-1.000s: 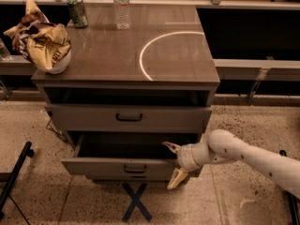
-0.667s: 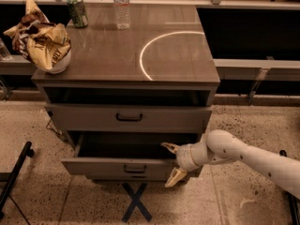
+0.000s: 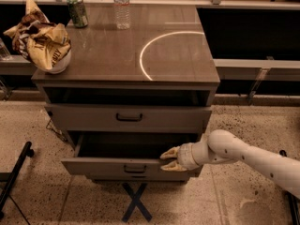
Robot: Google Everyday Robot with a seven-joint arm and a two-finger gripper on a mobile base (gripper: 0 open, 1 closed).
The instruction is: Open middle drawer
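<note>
Fingers: two pale tips, a small gap between them, still closing on empty air in front of the middle drawer's front. Both tips are in the air, clear of the drawer front.

Gripper: at the right end of that front, right of the handle and not touching it. The white arm reaches in from the right, low over the floor.

Middle drawer: pulled out toward the near side, dark inside showing, small dark handle centred on its front.

Upper drawer: directly above, flush and shut, taller front, larger handle.

Cabinet: grey-brown top marked with a white arc.
- Far left corner: green can.
- Near the can, to its right: clear bottle.
- Left edge: crumpled snack bag in a white bowl.

Floor: speckled, with a blue tape cross just near of the open drawer.
</note>
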